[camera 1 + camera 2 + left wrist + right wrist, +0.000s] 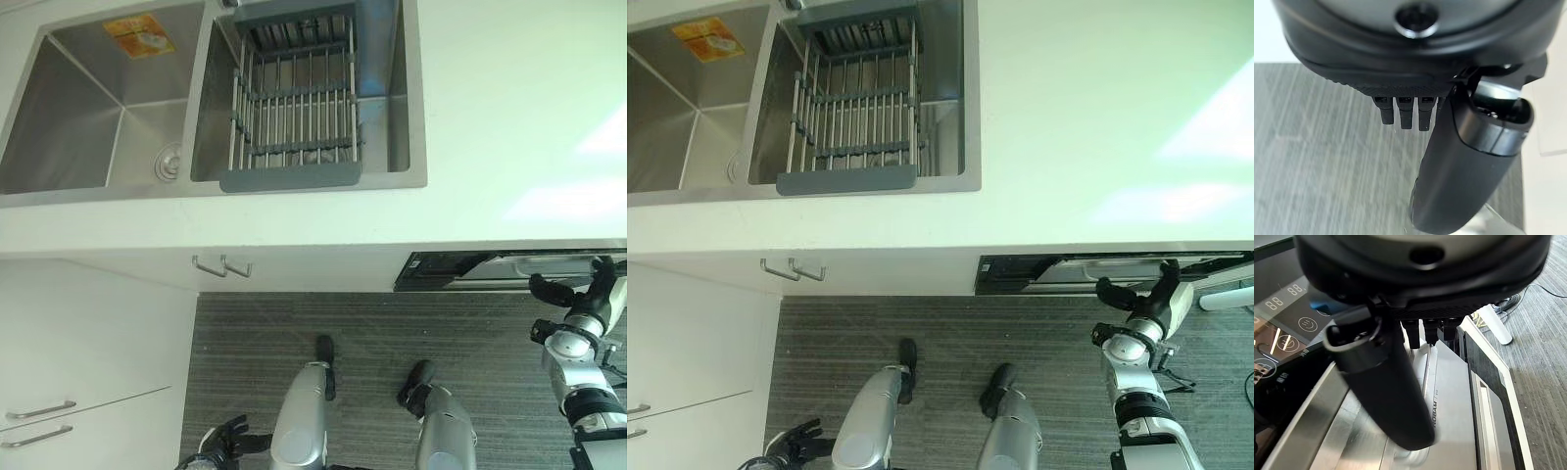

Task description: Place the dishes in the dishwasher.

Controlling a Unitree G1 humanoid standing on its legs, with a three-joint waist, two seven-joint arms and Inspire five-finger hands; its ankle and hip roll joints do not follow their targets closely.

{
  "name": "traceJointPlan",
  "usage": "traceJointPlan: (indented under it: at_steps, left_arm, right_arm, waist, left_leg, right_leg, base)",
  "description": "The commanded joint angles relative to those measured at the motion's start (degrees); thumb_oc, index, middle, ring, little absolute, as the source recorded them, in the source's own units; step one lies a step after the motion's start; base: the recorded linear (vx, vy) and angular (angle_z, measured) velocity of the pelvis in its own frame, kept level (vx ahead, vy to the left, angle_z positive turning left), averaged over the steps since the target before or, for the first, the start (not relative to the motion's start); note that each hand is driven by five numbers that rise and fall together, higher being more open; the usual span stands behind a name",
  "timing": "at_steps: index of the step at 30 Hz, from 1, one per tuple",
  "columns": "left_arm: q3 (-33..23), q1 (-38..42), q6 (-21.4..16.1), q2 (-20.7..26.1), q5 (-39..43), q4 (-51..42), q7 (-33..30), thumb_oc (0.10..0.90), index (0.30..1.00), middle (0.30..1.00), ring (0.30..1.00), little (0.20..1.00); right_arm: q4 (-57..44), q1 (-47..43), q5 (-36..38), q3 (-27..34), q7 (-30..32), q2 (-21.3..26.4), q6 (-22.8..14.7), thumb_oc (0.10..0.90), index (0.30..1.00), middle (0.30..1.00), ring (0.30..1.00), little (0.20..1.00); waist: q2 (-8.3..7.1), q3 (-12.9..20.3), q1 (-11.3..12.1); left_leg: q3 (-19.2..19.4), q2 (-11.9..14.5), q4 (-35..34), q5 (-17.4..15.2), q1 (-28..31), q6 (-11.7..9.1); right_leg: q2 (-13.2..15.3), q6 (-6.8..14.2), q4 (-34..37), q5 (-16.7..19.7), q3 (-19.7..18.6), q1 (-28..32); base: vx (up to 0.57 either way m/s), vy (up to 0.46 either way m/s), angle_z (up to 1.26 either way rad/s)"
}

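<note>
The dishwasher (470, 269) sits under the white countertop (509, 117) at the right, its door (1449, 421) shut so the steel outer face shows. My right hand (586, 294) is open at the door's top edge, thumb (1386, 396) and fingers straight, just below the lit control panel (1283, 328). My left hand (223, 436) hangs low over the grey floor, open and holding nothing, thumb (1464, 166) straight. A grey wire dish rack (294, 108) rests in the right basin of the steel sink (98, 108); I see no dishes on its bars.
Two cabinet handles (222, 265) stick out below the counter edge, left of the dishwasher. White drawers (39, 421) stand at the lower left. A white tube-like object and cables (1493, 323) lie on the striped grey floor to the right of the door.
</note>
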State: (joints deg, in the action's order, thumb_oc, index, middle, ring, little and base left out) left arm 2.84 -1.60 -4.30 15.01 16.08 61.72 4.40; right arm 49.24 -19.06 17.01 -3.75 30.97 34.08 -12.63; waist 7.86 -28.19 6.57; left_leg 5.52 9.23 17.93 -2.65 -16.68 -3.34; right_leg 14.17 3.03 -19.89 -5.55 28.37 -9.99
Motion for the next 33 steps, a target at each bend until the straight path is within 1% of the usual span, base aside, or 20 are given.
traceJointPlan:
  at_steps: [1,3,4,5,6,8,10,11,14,18,20,21,24,25,26,27,28,29,30,33]
  left_arm:
    - [2.4,-2.1,-4.3,4.9,-5.6,-2.3,-6.3,0.8,0.9,0.9,0.9,0.9]
    - [1.6,-2.1,-4.6,5.6,-10.5,-2.1,-13.9,0.8,0.9,0.9,0.9,0.9]
    - [1.3,-2.3,-4.5,6.1,-11.2,-2.1,-16.0,0.8,0.9,0.9,0.9,0.9]
    - [0.0,-2.0,-3.0,7.1,-9.4,-2.3,-19.1,0.8,0.9,0.9,0.9,0.9]
    - [-0.8,-1.9,-2.7,7.6,-7.6,-2.6,-20.7,0.8,0.9,0.9,0.9,0.9]
    - [-2.8,-1.8,-2.4,8.5,-5.3,-3.2,-23.2,0.8,0.9,0.9,0.9,0.9]
    - [-5.4,-1.5,-1.6,9.5,-3.5,-4.3,-24.9,0.8,0.9,0.9,0.9,0.9]
    - [-5.6,-1.4,-1.5,9.6,-3.4,-4.4,-25.2,0.8,0.9,0.9,0.9,0.9]
    - [-7.6,-0.7,-1.0,10.0,-2.4,-4.3,-26.9,0.8,0.9,0.9,0.9,0.9]
    - [-7.8,0.4,-1.6,9.3,-1.0,-3.0,-25.0,0.8,0.9,0.9,0.9,0.9]
    - [-7.0,1.3,-1.2,8.4,-0.8,-2.2,-23.6,0.8,0.9,0.9,0.9,0.9]
    - [-6.6,1.8,-0.9,7.9,0.2,-1.8,-22.7,0.8,0.9,0.9,0.9,0.9]
    - [-5.6,2.5,1.8,6.3,5.0,0.1,-19.4,0.8,0.9,0.9,0.9,0.9]
    - [-5.6,2.8,3.4,5.0,8.2,1.7,-16.6,0.8,0.9,0.9,0.9,0.9]
    - [-5.7,2.9,4.1,4.4,9.8,2.4,-15.3,0.8,0.9,0.9,0.9,0.9]
    - [-6.1,3.1,6.3,3.0,13.5,3.7,-12.1,0.8,0.9,0.9,0.9,0.9]
    - [-6.4,3.2,6.7,2.3,14.4,4.2,-10.9,0.8,0.9,0.9,0.9,0.9]
    - [-6.4,3.2,9.3,0.7,12.9,5.6,-7.4,0.8,0.9,0.9,0.9,0.9]
    - [-5.9,3.2,9.6,0.2,12.1,6.1,-5.8,0.8,0.9,0.9,0.9,0.9]
    - [-4.0,3.0,10.8,-1.1,15.6,6.5,-0.1,0.8,0.9,0.9,0.9,0.9]
  right_arm:
    - [-12.8,-5.5,-8.3,-7.0,-6.6,-0.6,-10.9,0.8,0.9,0.9,0.9,0.9]
    - [-11.8,3.5,-8.7,-6.5,-8.0,-3.8,-11.6,0.8,0.9,0.9,0.9,0.9]
    - [-11.4,5.7,-8.2,-6.3,-8.9,-4.5,-11.4,0.8,0.9,0.9,0.9,0.9]
    - [-9.8,9.5,-8.2,-5.9,-10.2,-5.4,-11.6,0.8,0.9,0.9,0.9,0.9]
    - [-9.0,11.2,-7.8,-5.6,-11.1,-5.6,-11.2,0.8,0.9,0.9,0.9,0.9]
    - [-7.3,14.5,-7.9,-4.7,-12.9,-6.2,-11.0,0.8,0.9,0.9,0.9,0.9]
    - [-4.2,18.3,-7.8,-3.2,-14.2,-7.3,-11.9,0.8,0.9,0.9,0.9,0.9]
    - [-3.9,18.6,-7.8,-3.0,-14.3,-7.4,-12.0,0.8,0.9,0.9,0.9,0.9]
    - [-0.6,22.1,-9.0,-1.3,-15.4,-8.9,-12.8,0.8,0.9,0.9,0.9,0.9]
    - [3.3,23.5,-10.7,-0.8,-17.1,-10.1,-13.8,0.8,0.9,0.9,0.9,0.9]
    - [5.3,23.3,-11.1,-1.1,-17.8,-10.8,-13.6,0.8,0.9,0.9,0.9,0.9]
    - [6.3,23.0,-11.1,-1.3,-18.0,-11.1,-13.4,0.8,0.9,0.9,0.9,0.9]
    - [9.3,22.3,-11.6,-1.7,-18.9,-11.9,-13.2,0.8,0.9,0.9,0.9,0.9]
    - [10.9,21.9,-11.8,-2.0,-19.4,-12.4,-13.2,0.8,0.9,0.9,0.9,0.9]
    - [11.4,21.8,-11.9,-2.0,-19.6,-12.7,-13.1,0.8,0.9,0.9,0.9,0.9]
    - [12.1,21.6,-12.5,-2.2,-20.0,-13.3,-12.9,0.8,0.9,0.9,0.9,0.9]
    - [12.4,21.5,-12.6,-2.3,-20.1,-13.6,-12.8,0.8,0.9,0.9,0.9,0.9]
    - [13.1,21.4,-12.7,-2.6,-20.4,-14.5,-12.6,0.8,0.9,0.9,0.9,0.9]
    - [13.1,21.3,-12.5,-2.7,-20.5,-14.8,-12.3,0.8,0.9,0.9,0.9,0.9]
    - [12.9,21.3,-12.5,-2.9,-20.7,-15.1,-11.9,0.8,0.9,0.9,0.9,0.9]
  waist:
    - [-1.31,8.0,3.2]
    - [-1.76,9.7,1.0]
    - [-1.9,10.2,0.3]
    - [-2.2,11.1,-1.2]
    - [-2.36,11.5,-1.8]
    - [-2.83,12.4,-2.9]
    - [-3.55,13.6,-4.1]
    - [-3.66,13.7,-4.2]
    - [-4.42,15.2,-6.2]
    - [-4.97,16.3,-7.8]
    - [-5.23,16.8,-8.5]
    - [-5.11,16.9,-8.7]
    - [-5.36,17.5,-9.2]
    - [-5.57,17.8,-9.4]
    - [-5.67,17.9,-9.4]
    - [-5.87,18.2,-9.7]
    - [-5.98,18.4,-9.8]
    - [-6.4,18.9,-10.1]
    - [-6.58,19.1,-10.2]
    - [-6.95,19.3,-10.7]
  left_leg:
    - [1.5,2.8,-0.7,-2.7,-0.1,-2.5]
    - [3.0,3.6,-0.7,-3.1,1.5,-2.4]
    - [3.4,3.7,-0.7,-3.2,2.0,-2.4]
    - [4.2,3.9,-0.7,-3.7,3.2,-2.3]
    - [4.5,4.0,-0.7,-3.9,3.8,-2.2]
    - [5.2,4.0,-0.7,-4.3,4.8,-2.2]
    - [6.2,3.9,-0.7,-4.9,5.7,-2.2]
    - [6.3,3.9,-0.7,-5.0,5.8,-2.2]
    - [7.4,3.8,-0.7,-6.2,6.9,-2.1]
    - [8.4,3.6,-0.7,-7.4,8.3,-1.7]
    - [8.8,3.6,-0.7,-7.9,8.8,-1.6]
    - [9.4,3.9,-0.7,-7.0,8.3,-1.1]
    - [9.7,3.8,-0.7,-7.5,8.9,-1.0]
    - [9.7,3.7,-0.7,-7.7,9.3,-0.9]
    - [9.7,3.7,-0.7,-7.7,9.5,-0.9]
    - [9.9,3.6,-0.7,-7.9,10.0,-0.9]
    - [9.9,3.6,-0.7,-8.0,10.1,-0.9]
    - [10.2,3.7,-0.7,-8.3,10.7,-0.9]
    - [10.2,3.7,-0.7,-8.4,10.8,-0.9]
    - [10.5,3.9,-0.7,-8.7,11.2,-0.8]
  right_leg:
    - [0.3,1.4,-3.7,-11.9,-1.7,6.9]
    - [0.1,2.0,-1.3,-10.7,-1.9,8.4]
    - [0.0,2.2,-0.6,-10.2,-2.0,8.8]
    - [0.0,2.6,0.8,-9.3,-2.2,9.5]
    - [-0.1,2.8,1.8,-8.8,-2.2,10.0]
    - [0.2,3.3,2.7,-8.0,-2.6,10.4]
    - [0.9,4.1,2.7,-7.4,-3.2,10.1]
    - [1.0,4.2,2.7,-7.3,-3.3,10.0]
    - [1.3,5.0,2.7,-7.1,-4.8,9.4]
    - [1.0,5.4,2.7,-7.2,-6.4,9.3]
    - [1.0,5.6,2.7,-7.2,-7.1,9.1]
    - [0.8,5.0,2.7,-6.1,-6.7,8.3]
    - [0.6,5.0,2.7,-6.0,-7.5,8.1]
    - [0.5,5.0,2.7,-6.0,-7.8,8.0]
    - [0.5,5.0,2.7,-5.9,-8.0,8.0]
    - [0.4,5.0,2.7,-5.8,-8.3,8.0]
    - [0.4,5.0,2.7,-5.8,-8.5,8.0]
    - [0.2,5.0,2.7,-5.8,-8.9,8.1]
    - [0.1,5.1,2.7,-5.7,-9.0,7.9]
    - [-0.1,5.2,2.7,-5.7,-9.5,7.7]
  base:
    - [0.08,0.082,0.14]
    - [0.06,0.09,0.18]
    - [0.06,0.09,0.05]
    - [0.05,0.069,-0.11]
    - [0.04,0.059,-0.17]
    - [0.01,0.022,-0.19]
    - [-0.02,-0.004,-0.1]
    - [-0.03,-0.012,-0.21]
    - [-0.03,-0.005,-0.21]
    - [-0.02,-0.008,-0.29]
    - [-0.07,-0.017,-0.17]
    - [-0.12,-0.022,-0.11]
    - [-0.05,-0.022,-0.23]
    - [-0.01,-0.029,-0.07]
    - [0.0,-0.043,-0.07]
    - [0.01,-0.037,-0.16]
    - [0.01,-0.064,-0.21]
    - [0.0,-0.062,-0.19]
    - [0.0,-0.071,-0.09]
    - [-0.01,-0.04,-0.03]
